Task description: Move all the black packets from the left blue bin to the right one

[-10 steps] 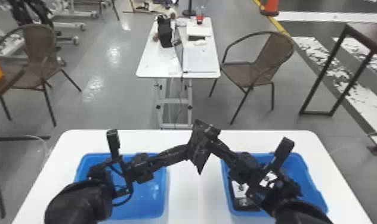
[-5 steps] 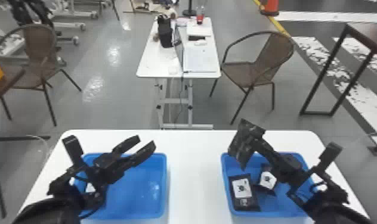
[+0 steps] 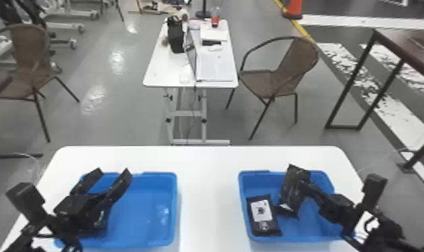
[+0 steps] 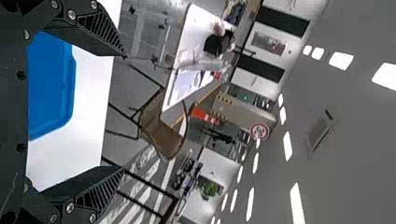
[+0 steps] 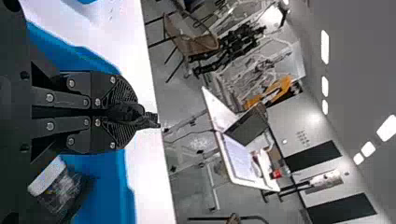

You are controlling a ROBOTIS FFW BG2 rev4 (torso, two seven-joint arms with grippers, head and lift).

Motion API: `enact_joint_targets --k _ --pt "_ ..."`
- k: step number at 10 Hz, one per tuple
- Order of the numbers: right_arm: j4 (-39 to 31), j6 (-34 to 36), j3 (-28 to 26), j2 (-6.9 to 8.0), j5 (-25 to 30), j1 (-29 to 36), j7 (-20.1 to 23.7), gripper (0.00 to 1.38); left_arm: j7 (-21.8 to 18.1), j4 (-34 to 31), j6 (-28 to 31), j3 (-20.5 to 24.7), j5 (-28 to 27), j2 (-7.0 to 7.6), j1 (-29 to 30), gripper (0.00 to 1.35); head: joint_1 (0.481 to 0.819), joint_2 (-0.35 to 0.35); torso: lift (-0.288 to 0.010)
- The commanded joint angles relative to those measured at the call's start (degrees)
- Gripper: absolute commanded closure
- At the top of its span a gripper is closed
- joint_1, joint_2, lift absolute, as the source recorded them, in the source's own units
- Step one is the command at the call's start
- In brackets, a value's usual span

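Observation:
In the head view my left gripper (image 3: 113, 172) stands open over the left blue bin (image 3: 172, 207); a dark shape beneath it is hard to separate from the gripper. Its spread fingers frame the table edge and the room in its wrist view. Over the right blue bin (image 3: 243, 207), my right gripper (image 3: 302, 187) is shut on a hanging black packet (image 3: 290, 191). The right wrist view has the right gripper (image 5: 135, 114) clamped on the packet (image 5: 150, 122), seen edge-on. One labelled packet (image 3: 263, 216) lies in the right bin; another (image 3: 284, 210) is partly hidden behind the held one.
Both bins stand on a white table (image 3: 208, 201), with bare tabletop between them. Beyond its far edge are a second white table (image 3: 161, 72) with a laptop and papers, and brown chairs (image 3: 271, 80) on either side.
The grippers met at the middle a second ago and have parted. The left one moved back left over its bin, opened. The right one carried the packet right and lowered it toward the right bin.

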Motion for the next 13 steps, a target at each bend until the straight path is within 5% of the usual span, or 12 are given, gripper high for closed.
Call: enact_joint_targets --k 1,2,3,5,8,9,11,13 --pt "3.31 0.15 -2.89 -0.01 2.85 -0.9 -0.59 0.96 4.39 -4.44 0.82 0.17 -1.73 -0.34 3.06 0.17 0.695 -0.068 0.0" --pt "1.03 -1.61 -3.07 0.16 3.11 0.51 -3.67 0.37 6.41 -6.02 4.16 1.14 -2.87 -0.34 3.85 0.17 0.695 -0.068 0.0" --pt "-3.72 -4.95 -2.98 1.39 2.94 3.05 -8.33 0.02 6.59 -6.28 6.62 2.72 -5.6 -0.34 3.85 0.17 0.695 -0.075 0.0" --pt "-13.03 -9.43 -2.98 4.82 2.85 8.42 -14.39 0.19 7.56 -6.02 11.46 6.33 -10.17 -0.34 3.85 0.17 0.695 -0.08 0.0" --pt "-21.29 -9.52 -2.19 7.63 -1.37 15.1 -14.48 0.27 9.67 -2.77 19.37 9.67 -17.46 -0.34 0.25 0.18 0.695 0.002 0.0" --pt "-22.26 -9.43 -0.79 7.54 -3.22 16.15 -14.48 0.27 9.49 0.13 19.89 8.79 -17.37 -0.34 -1.95 0.18 0.695 0.024 0.0" --pt "-22.26 -9.17 0.88 7.46 -4.97 16.33 -14.13 0.27 9.84 5.58 22.71 5.27 -17.81 2.27 -5.91 0.18 0.695 0.031 0.0" --pt "-21.65 -8.73 1.41 7.46 -5.85 16.33 -13.25 0.27 9.93 10.24 22.97 3.95 -20.63 2.62 -9.25 0.18 0.695 0.032 0.0"
